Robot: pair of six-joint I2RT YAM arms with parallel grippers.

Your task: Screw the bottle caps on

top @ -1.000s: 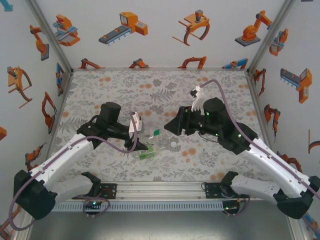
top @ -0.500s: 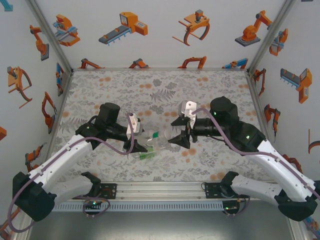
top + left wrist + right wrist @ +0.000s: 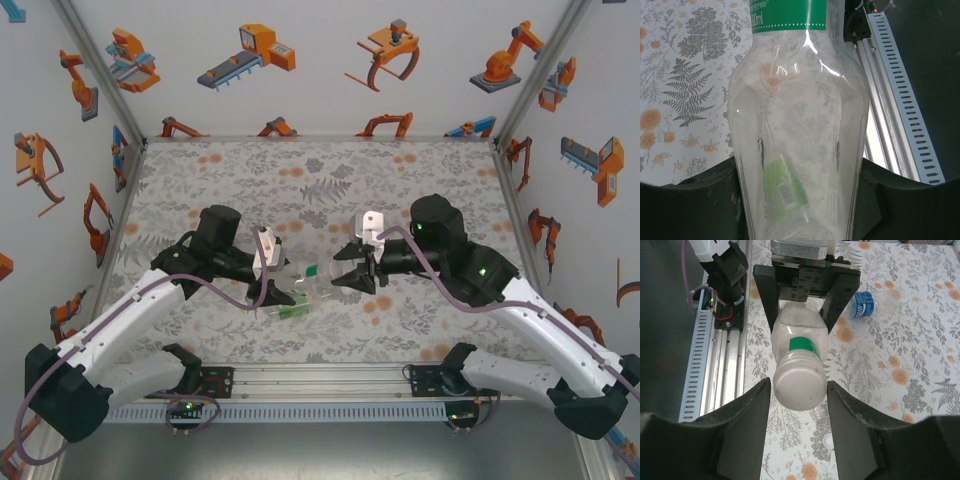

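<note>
Grip is firm on the left: my left gripper [image 3: 283,280] is clamped on the green-labelled bottle [image 3: 795,125], holding it tilted above the table [image 3: 230,170], near the middle and a little toward the near edge. The bottle's free end points right, toward my other arm. My right gripper [image 3: 338,278] meets it there. In the right wrist view its two fingers [image 3: 747,425] stand on either side of the bottle's round whitish end, right against its sides. I cannot tell whether they are pressing on it or only framing it. I also cannot tell whether that end is the base or a capped neck.

Below the held bottle, a small white cap [image 3: 827,441] lies on the table between my right fingers. A clear bottle with green on it [image 3: 290,310] lies on its side on the table, just nearer than my left gripper. A blue-labelled bottle [image 3: 861,304] lies on the table on the far side of my left gripper.
</note>
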